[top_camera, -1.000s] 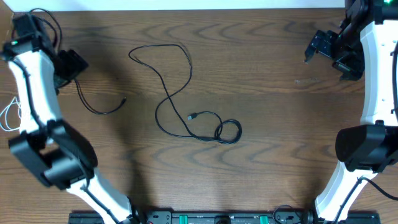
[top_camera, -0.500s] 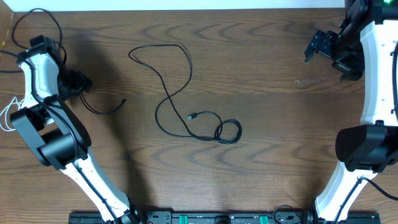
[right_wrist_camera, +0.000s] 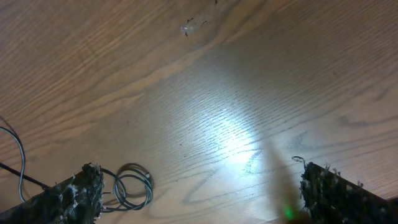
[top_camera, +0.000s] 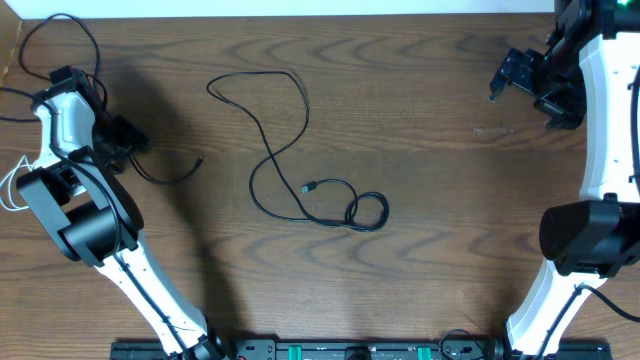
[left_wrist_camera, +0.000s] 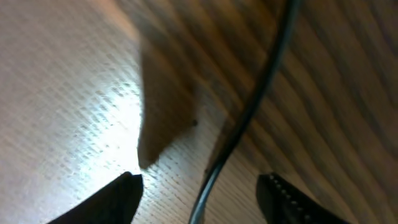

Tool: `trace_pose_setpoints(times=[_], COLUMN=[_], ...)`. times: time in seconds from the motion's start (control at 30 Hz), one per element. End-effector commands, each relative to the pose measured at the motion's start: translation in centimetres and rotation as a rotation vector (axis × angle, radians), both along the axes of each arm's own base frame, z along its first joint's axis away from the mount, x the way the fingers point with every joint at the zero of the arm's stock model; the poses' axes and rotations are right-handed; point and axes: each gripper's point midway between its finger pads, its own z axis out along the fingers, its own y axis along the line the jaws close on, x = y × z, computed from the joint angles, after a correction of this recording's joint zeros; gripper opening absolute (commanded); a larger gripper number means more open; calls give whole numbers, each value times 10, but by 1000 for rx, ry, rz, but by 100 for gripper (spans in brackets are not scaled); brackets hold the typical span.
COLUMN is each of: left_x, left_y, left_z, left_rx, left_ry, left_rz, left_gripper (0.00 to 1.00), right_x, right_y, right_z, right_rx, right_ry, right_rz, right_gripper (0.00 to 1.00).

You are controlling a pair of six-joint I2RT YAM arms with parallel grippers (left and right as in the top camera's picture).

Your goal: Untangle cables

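Where the left end effector [left_wrist_camera: 199,196] sits: low over the worktop [left_wrist_camera: 68,81], jaws partly apart astride the short black cable [left_wrist_camera: 252,102]. The cord runs between the fingers, clear of both, and nothing is pinched.
Reason for pose (judged): lined up to nip this cord and drag it clear of the others.
Short black cable, from overhead: far left, curving from the end effector to its free plug end, apart from the long one.
White cable [top_camera: 12,185]: at the left border of the view, partly cut off.
Long black cable [top_camera: 268,150]: mid-worktop, with a wide loop to the rear and a small coil [top_camera: 367,212] at the front right.
Right end effector [top_camera: 505,72]: far right rear, jaws at their widest, empty, parked out of the way.
Room: broad bare wood between the long cable and the right arm. The left side is cramped near the rear corner.
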Motion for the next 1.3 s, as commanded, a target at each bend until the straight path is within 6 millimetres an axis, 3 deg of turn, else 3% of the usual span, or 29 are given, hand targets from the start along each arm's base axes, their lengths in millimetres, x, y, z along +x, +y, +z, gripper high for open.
trace_pose_setpoints(times=[0.0, 0.07, 0.17, 0.23, 0.33, 0.47, 0.57, 0.63, 0.7, 0.73, 0.77, 0.83, 0.87, 1.0, 1.07, 1.13, 1.2, 1.27], left_x=[1, 1, 3, 7, 20, 56, 88, 109, 119, 121, 122, 121, 121, 123, 122, 122, 121, 121], left_y=[-3, -4, -3, 0, 7, 24, 36, 42, 46, 50, 56, 67, 71, 69, 56, 40, 28, 23], left_z=[-1, -3, -2, 2, 19, 85, 161, 226, 272, 285, 293, 287, 276, 196, 148, 117, 100, 98], left_rx=[-15, -17, -13, -3, 24, 115, 233, 345, 439, 476, 515, 554, 553, 441, 328, 216, 143, 125], left_ry=[-4, -1, -9, -26, -75, -247, -445, -616, -739, -771, -785, -757, -732, -575, -498, -467, -452, -447], left_rz=[-27, -27, -28, -28, -36, -47, -80, -125, -155, -156, -140, -111, -104, -124, -153, -181, -197, -203], left_gripper=[62, 57, 22, 11, 7, 7, 7, 7, 7, 8, 17, 79, 98, 98, 98, 98, 98, 99], right_x=[-2, -2, -2, -2, -2, -2, -2, -2, -2, -2, -2, -2, -2, -2, -2, -2, -2, -2], right_y=[2, 2, 2, 2, 2, 2, 2, 2, 2, 2, 2, 2, 2, 2, 2, 2, 2, 2], right_z=[2, 2, 2, 2, 2, 2, 2, 2, 2, 2, 2, 2, 2, 2, 2, 2, 2, 2], right_rx=[-6, -6, -6, -6, -6, -6, -6, -6, -6, -6, -6, -6, -6, -6, -6, -6, -6, -6], right_ry=[-4, -4, -4, -4, -4, -4, -4, -4, -4, -4, -4, -4, -4, -4, -4, -4, -4, -4], right_rz=[18, 18, 18, 18, 17, 17, 17, 17, 17, 17, 17, 17, 17, 17, 17, 17, 17, 17], right_gripper=[99, 99, 99, 99, 99, 99, 99, 99, 99, 99, 99, 99, 99, 99, 99, 99, 99, 99])
